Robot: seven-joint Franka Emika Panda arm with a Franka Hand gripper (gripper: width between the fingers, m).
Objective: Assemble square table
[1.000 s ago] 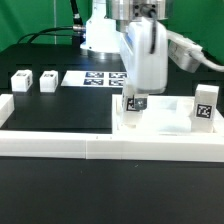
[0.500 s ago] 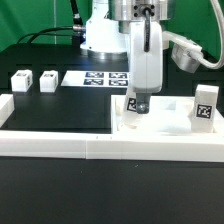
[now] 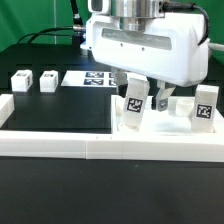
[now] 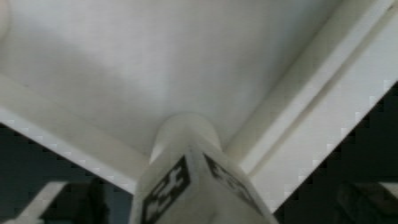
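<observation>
My hand point(image 3: 146, 99) is spread wide astride the leg block point(image 3: 133, 110), which leans between my fingers on the square slab point(image 3: 176, 122).

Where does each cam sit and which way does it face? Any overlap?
Exterior: off the arm, outside the wall, looking over it onto the slab; shows the white housing and the open pincer.
Wrist: on the wrist, looking along the pincer at the slab; only the dark fingers show, at the edges.
Shared: the leaning tagged leg between the fingers, and the slab.
</observation>
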